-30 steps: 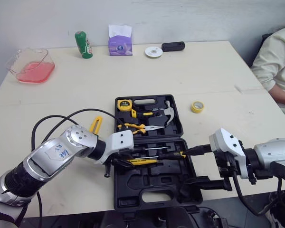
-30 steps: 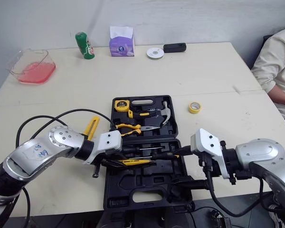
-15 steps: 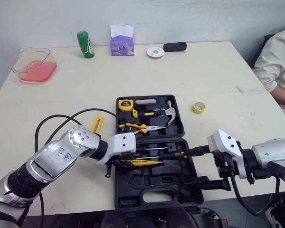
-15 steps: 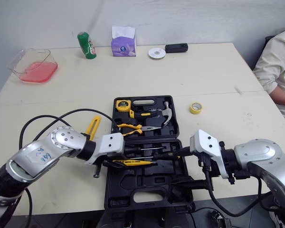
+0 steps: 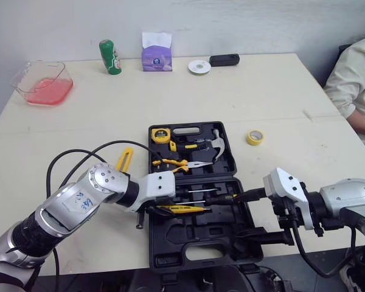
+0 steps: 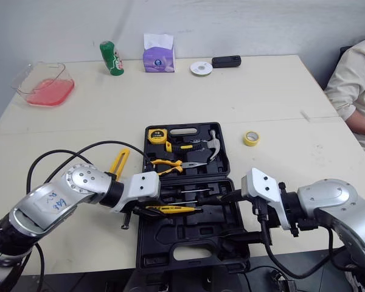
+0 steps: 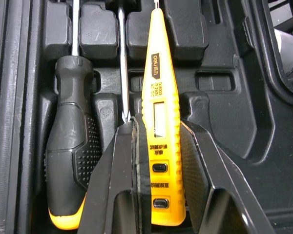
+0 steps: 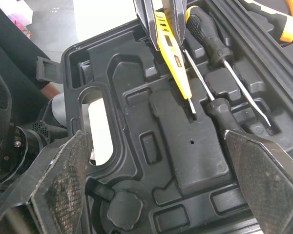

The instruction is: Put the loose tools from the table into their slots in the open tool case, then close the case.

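The black tool case (image 5: pixel 222 240) lies open in the middle of the table. Its far half holds a tape measure (image 5: pixel 160 134), a hammer (image 5: pixel 217 143) and pliers (image 5: pixel 173 163). My left gripper (image 5: pixel 164 210) is shut on a yellow tester pen (image 7: pixel 156 97), holding it low over the near half beside a black-handled screwdriver (image 7: pixel 71 131). My right gripper (image 5: pixel 250 214) stands open at the near half's right edge, with nothing between its fingers. A yellow-handled tool (image 5: pixel 123 159) lies loose on the table left of the case.
A yellow tape roll (image 5: pixel 253 137) lies right of the case. Along the far edge stand a clear tub of pink stuff (image 5: pixel 41 82), a green can (image 5: pixel 109 56), a purple tissue box (image 5: pixel 156 55), a white disc (image 5: pixel 199 66) and a black device (image 5: pixel 222 59). A person (image 5: pixel 353 85) sits at the right.
The left gripper has crept slightly toward the middle of the case's near half. The left one still holds the tester pen; the right one stays open.
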